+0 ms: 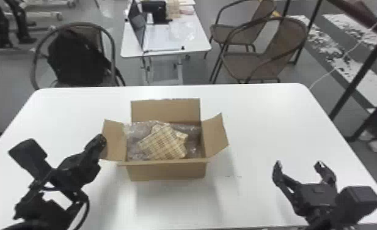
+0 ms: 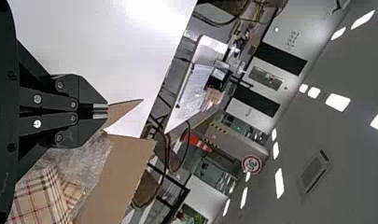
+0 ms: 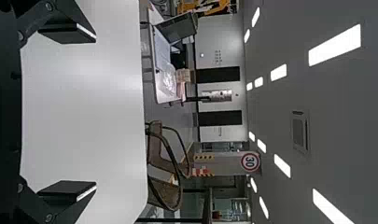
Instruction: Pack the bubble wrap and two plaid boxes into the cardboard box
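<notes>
- Plaid boxes (image 1: 163,143) lie overlapping on bubble wrap (image 1: 135,131), probably for cushioning.
- Cardboard box (image 1: 167,172) sits near the table's (image 1: 258,122) middle, likely for both arms' reach.
- Left gripper (image 2: 102,111): jaws together at the left flap (image 1: 115,143), perhaps to fold it; grip uncertain.
- Right gripper (image 1: 298,163): jaws apart, empty, towards the near right corner.

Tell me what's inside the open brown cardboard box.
A tan plaid box lies partly over a second tan plaid box, with clear plastic bubble wrap around them. Whatever is beneath them is covered.
</notes>
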Robot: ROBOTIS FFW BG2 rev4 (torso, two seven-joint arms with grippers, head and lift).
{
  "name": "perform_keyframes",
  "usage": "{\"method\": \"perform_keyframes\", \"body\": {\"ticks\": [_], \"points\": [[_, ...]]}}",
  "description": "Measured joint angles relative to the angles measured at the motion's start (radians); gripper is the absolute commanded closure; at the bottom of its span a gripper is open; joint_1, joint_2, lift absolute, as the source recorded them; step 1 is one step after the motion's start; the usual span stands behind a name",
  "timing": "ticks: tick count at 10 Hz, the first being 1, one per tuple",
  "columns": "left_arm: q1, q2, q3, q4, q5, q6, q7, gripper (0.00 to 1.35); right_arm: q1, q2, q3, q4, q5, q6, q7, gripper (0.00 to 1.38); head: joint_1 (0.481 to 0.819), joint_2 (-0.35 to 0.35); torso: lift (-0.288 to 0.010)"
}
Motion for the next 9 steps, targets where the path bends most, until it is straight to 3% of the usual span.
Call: {"method": "perform_keyframes", "body": {"ticks": [2, 4, 5, 7, 9], "points": [[0.028, 0.0, -0.023, -0.001, 0.053, -0.059, 0.159, 1.21, -0.003, -0.002, 0.002, 0.001, 0.001, 0.011, 0.0, 0.18, 0.695, 0.058, -0.109], [0.077, 0.0, -0.093, 0.008, 0.118, -0.242, 0.361, 1.21, -0.004, -0.005, 0.003, 0.0, -0.001, 0.02, 0.0, 0.18, 0.695, 0.084, -0.109], [0.09, 0.0, -0.134, 0.034, 0.145, -0.371, 0.416, 1.21, -0.005, -0.006, 0.004, 0.0, -0.002, 0.027, 0.001, 0.18, 0.695, 0.092, -0.109], [0.093, 0.002, -0.256, 0.107, 0.172, -0.698, 0.649, 1.21, -0.013, -0.018, 0.014, 0.0, -0.007, 0.044, 0.003, 0.18, 0.695, 0.119, -0.109], [0.066, 0.014, -0.324, 0.204, 0.146, -0.974, 0.81, 1.21, -0.02, -0.035, 0.028, 0.002, -0.016, 0.06, 0.004, 0.18, 0.695, 0.166, -0.109]]}}
